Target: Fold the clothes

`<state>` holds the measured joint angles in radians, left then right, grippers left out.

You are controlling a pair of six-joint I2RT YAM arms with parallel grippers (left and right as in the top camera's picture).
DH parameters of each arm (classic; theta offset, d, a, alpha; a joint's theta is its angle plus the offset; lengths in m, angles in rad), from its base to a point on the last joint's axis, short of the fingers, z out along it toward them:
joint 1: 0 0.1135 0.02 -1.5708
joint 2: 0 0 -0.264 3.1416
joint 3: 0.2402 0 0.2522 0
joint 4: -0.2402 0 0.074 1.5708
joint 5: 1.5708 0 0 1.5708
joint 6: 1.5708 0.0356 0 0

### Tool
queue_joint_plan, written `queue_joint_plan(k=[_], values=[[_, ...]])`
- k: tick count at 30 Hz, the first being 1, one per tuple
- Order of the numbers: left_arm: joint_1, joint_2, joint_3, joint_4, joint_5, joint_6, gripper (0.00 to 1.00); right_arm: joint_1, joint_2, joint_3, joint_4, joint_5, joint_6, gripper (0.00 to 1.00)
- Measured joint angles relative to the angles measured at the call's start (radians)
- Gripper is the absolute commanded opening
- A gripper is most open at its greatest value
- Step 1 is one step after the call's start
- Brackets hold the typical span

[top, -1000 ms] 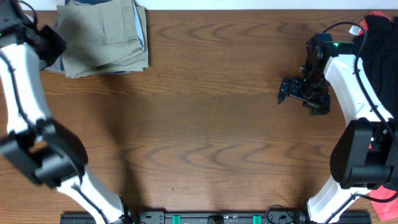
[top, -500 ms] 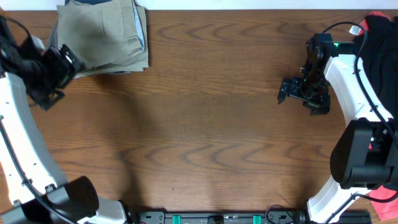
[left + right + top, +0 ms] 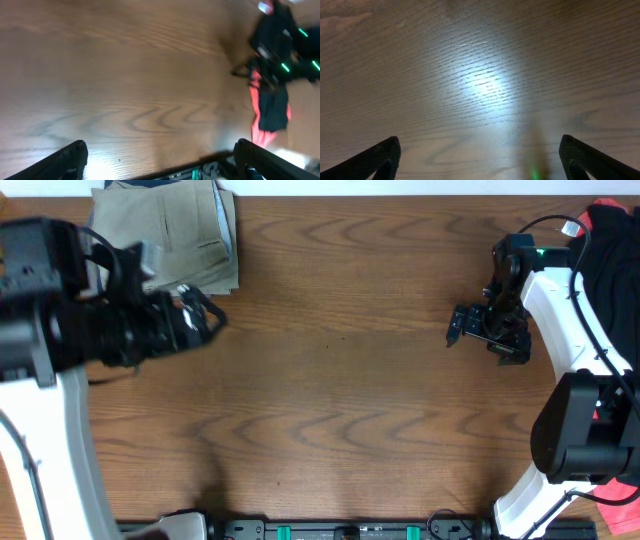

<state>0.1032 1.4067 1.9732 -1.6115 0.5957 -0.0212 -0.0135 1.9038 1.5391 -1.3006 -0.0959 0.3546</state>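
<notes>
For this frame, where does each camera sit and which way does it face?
Overhead: above the table, facing straight down; shows the khaki shorts, left arm and right arm.
Left wrist: on the left arm, facing across the wood towards the right arm; left gripper fingertips at bottom corners, apart.
Right wrist: facing down at bare, glare-lit wood; right gripper fingertips at bottom corners, apart.
Shared: overhead and left wrist both show the right arm and the black and red garments.
</notes>
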Motion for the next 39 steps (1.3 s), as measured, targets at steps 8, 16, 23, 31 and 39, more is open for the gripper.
queue_joint_plan(k=[8, 16, 23, 31, 39], values=[[-0.123, -0.176, 0.000, 0.000, 0.008, 0.004, 0.98, 0.000, 0.000, 0.000, 0.000, 0.000, 0.000, 0.99], [-0.125, -0.245, 0.000, 0.000, 0.007, 0.004, 0.98, 0.000, 0.000, 0.000, 0.000, 0.000, 0.000, 0.99], [-0.125, -0.264, 0.000, 0.000, -0.001, 0.004, 0.98, 0.000, 0.000, 0.000, 0.000, 0.000, 0.000, 0.99], [-0.125, -0.294, -0.134, 0.008, -0.014, 0.012, 0.98, 0.000, 0.000, 0.000, 0.000, 0.000, 0.000, 0.99], [-0.126, -0.536, -0.616, 0.414, -0.037, 0.076, 0.98, 0.000, 0.000, 0.000, 0.000, 0.000, 0.000, 0.99]])
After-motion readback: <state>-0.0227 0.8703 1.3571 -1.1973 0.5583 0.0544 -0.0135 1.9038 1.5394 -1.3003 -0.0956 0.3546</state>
